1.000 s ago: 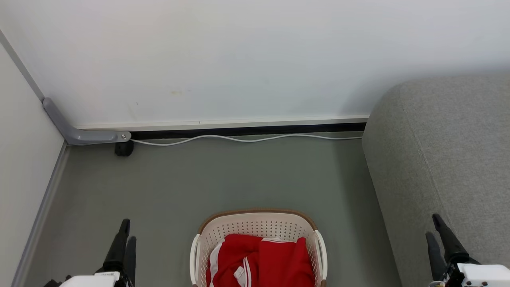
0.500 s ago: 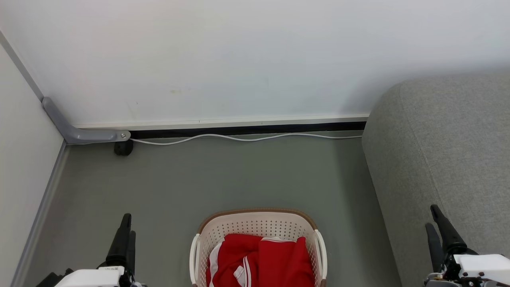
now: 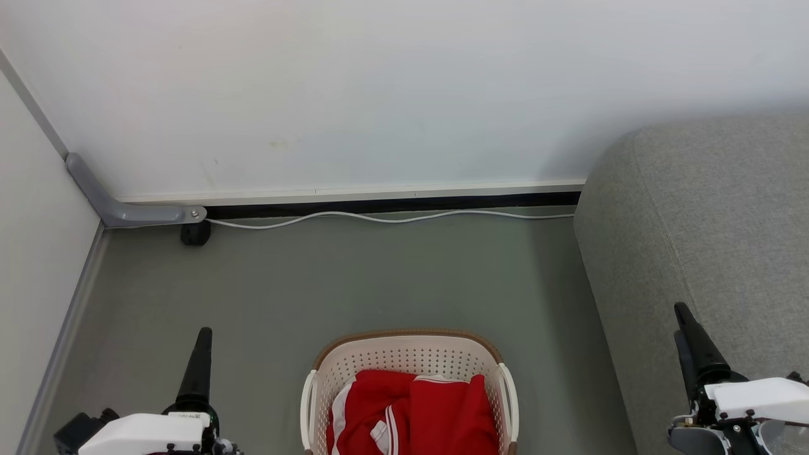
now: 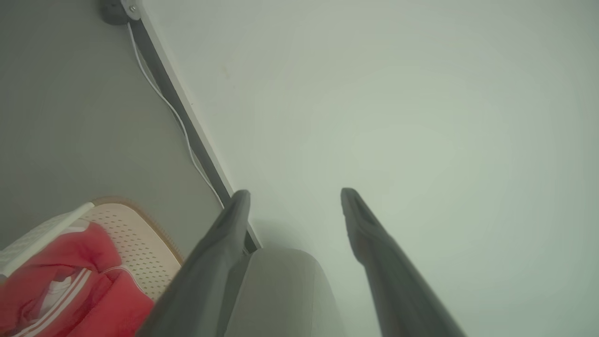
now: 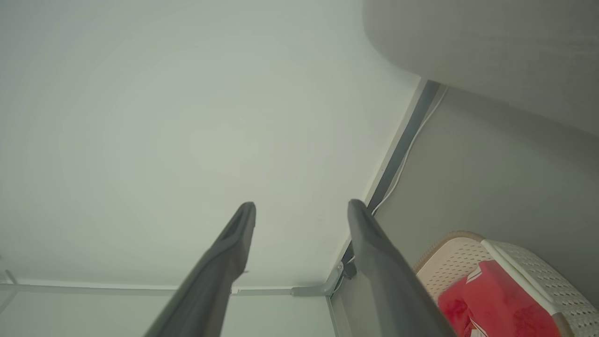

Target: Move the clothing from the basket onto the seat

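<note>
The cream basket (image 3: 411, 344) with a brown rim stands on the floor at the bottom middle of the head view. The red clothing (image 3: 417, 411) with white stripes lies bundled inside it. At the right rises the grey seat (image 3: 720, 240). My left gripper (image 3: 203, 338) hovers left of the basket, and my right gripper (image 3: 682, 319) is in front of the seat's side, to the right of the basket. Both point toward the wall. In the wrist views the left gripper (image 4: 295, 194) and right gripper (image 5: 302, 206) are open and hold nothing; the basket (image 4: 135, 229) (image 5: 468, 252) and clothing (image 4: 70, 290) (image 5: 491, 299) lie off to one side.
A white wall stands behind, with a white cable (image 3: 392, 220) running along its dark baseboard. A grey bracket (image 3: 126, 213) and a black caster (image 3: 196, 234) sit in the far left corner. A partition wall (image 3: 31, 265) closes the left side. Grey floor (image 3: 379, 278) stretches between basket and wall.
Both grippers have moved up the head view toward the wall. The left gripper's fingers have turned so they overlap in the head view. Basket and clothing have not moved.
</note>
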Motion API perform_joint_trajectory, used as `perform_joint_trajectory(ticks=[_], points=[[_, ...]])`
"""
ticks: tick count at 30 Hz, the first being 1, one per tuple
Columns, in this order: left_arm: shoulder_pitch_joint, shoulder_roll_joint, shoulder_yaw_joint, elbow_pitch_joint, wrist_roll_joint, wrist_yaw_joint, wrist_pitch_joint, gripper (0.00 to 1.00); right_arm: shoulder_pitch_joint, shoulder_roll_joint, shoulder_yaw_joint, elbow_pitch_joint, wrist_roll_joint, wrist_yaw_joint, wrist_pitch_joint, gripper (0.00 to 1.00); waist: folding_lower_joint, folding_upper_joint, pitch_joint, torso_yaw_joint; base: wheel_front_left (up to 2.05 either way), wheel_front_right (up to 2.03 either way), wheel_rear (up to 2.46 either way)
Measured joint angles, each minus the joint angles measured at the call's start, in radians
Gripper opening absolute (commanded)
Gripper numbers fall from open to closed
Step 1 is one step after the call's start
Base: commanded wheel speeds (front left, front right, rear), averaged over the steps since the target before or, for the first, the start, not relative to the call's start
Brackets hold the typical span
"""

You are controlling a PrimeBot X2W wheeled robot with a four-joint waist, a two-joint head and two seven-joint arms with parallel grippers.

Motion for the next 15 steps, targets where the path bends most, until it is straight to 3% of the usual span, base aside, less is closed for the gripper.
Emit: perform_joint_trajectory(ticks=[15], points=[[-0.016,0.002,-0.018,0.0,0.245,0.0,-0.039,1.0,-0.038,-0.034,0.053,0.009,-0.215,0.0,-0.042,1.0,-0.0001,0.0,0.002,-0.001,0.0,0.0,0.0]])
